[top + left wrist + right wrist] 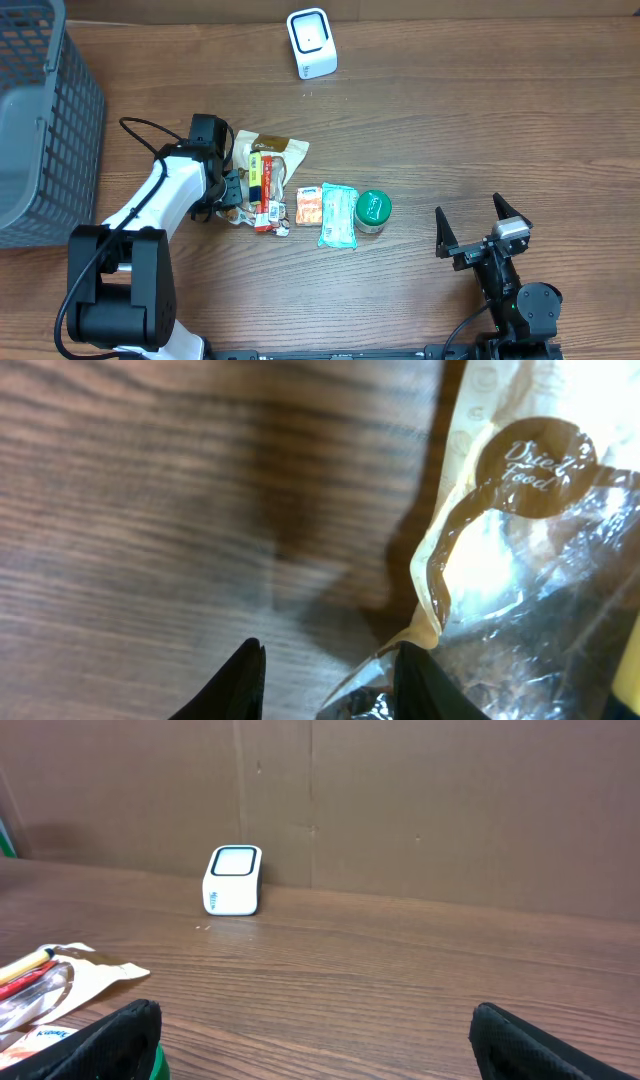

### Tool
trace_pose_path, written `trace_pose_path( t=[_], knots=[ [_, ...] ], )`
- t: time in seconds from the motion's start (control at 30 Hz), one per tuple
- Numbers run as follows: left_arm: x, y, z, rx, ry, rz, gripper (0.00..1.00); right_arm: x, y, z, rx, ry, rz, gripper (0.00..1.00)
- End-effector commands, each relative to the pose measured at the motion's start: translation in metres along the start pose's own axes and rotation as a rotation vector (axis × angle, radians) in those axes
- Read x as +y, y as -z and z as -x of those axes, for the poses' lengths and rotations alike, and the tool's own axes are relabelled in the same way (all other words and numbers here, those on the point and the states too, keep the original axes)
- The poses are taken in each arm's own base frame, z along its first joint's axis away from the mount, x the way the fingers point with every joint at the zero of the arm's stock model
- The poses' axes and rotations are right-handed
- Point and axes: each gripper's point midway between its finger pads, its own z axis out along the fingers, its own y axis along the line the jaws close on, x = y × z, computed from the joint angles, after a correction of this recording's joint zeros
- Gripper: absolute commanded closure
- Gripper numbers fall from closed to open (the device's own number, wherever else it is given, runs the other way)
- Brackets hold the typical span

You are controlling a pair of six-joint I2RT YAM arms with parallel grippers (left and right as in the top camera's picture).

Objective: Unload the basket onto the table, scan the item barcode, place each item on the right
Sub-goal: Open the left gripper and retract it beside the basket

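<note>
1. Your left pincer (330, 652) sits low over the table (450, 120) at the edge of the pile. Its jaws are drawn near together with a narrow gap.
2. The corner of the bag (520, 550) reaches in by the jaw on the right of the wrist view. You cannot tell whether the pincer is clenched on that film or only touching it.
3. The bag looks to be the item in hand. It lies on the table just ahead of the left pincer and to one side, and does not look lifted.
4. Your right pincer (325, 1042) is released, jaws wide and grasping nothing, well apart from the pile.
5. The scanner (311, 42) stands well beyond the left pincer across bare table. From the right pincer it is ahead and to the left.
6. By the look of it, only the approach to the bag is done. Nothing is held up to the scanner.
7. You have yet to secure the grip, lift the bag, carry it to the scanner and present the barcode. A barcode label shows by the red packet on the bag, but you may need to turn the bag.
8. A stick packet (263, 190) lies over the bag and may drag along. The can (373, 210) sits between the two pincers, untouched.
</note>
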Motion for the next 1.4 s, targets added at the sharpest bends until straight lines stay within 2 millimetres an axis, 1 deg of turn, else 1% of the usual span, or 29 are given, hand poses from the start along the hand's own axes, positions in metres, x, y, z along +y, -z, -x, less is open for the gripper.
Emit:
trace_pose_path(
  t=[0.0, 0.17, 0.3, 0.4, 0.47, 0.63, 0.73, 0.8, 0.83, 0.87, 0.97, 1.07, 1.37],
  knots=[
    [0.013, 0.017, 0.014, -0.034, -0.010, 0.051, 0.72, 0.001, 0.000, -0.002, -0.002, 0.005, 0.003, 0.00],
    [0.020, 0.049, 0.042, -0.076, 0.026, 0.052, 0.70, 0.001, 0.000, -0.002, -0.002, 0.005, 0.003, 0.00],
    [0.032, 0.077, 0.072, -0.151, 0.075, 0.045, 0.65, 0.001, 0.000, -0.002, -0.002, 0.005, 0.003, 0.00],
    [0.047, 0.091, 0.089, -0.197, 0.121, 0.047, 0.64, 0.001, 0.000, -0.002, -0.002, 0.005, 0.003, 0.00],
    [0.058, 0.094, 0.095, -0.214, 0.151, 0.048, 0.63, 0.001, 0.000, -0.002, -0.002, 0.005, 0.003, 0.00],
    [0.082, 0.094, 0.096, -0.215, 0.172, 0.090, 0.56, 0.001, 0.000, -0.002, -0.002, 0.005, 0.003, 0.00],
    [0.104, 0.095, 0.096, -0.223, 0.198, 0.164, 0.49, 0.001, 0.000, -0.002, -0.002, 0.005, 0.003, 0.00],
    [0.115, 0.095, 0.096, -0.226, 0.221, 0.186, 0.46, 0.001, 0.000, -0.002, -0.002, 0.005, 0.003, 0.00],
    [0.120, 0.095, 0.097, -0.228, 0.232, 0.189, 0.40, 0.001, 0.000, -0.002, -0.002, 0.005, 0.003, 0.00],
    [0.125, 0.095, 0.097, -0.229, 0.245, 0.192, 0.33, 0.001, 0.000, -0.002, -0.002, 0.005, 0.003, 0.00],
    [0.135, 0.094, 0.095, -0.222, 0.270, 0.195, 0.00, 0.001, 0.000, -0.002, -0.002, 0.005, 0.003, 0.00],
    [0.139, 0.094, 0.095, -0.222, 0.280, 0.198, 0.00, 0.001, 0.000, -0.002, -0.002, 0.005, 0.003, 0.00],
    [0.138, 0.094, 0.095, -0.222, 0.278, 0.198, 0.00, 0.001, 0.000, -0.002, -0.002, 0.005, 0.003, 0.00]
  ],
)
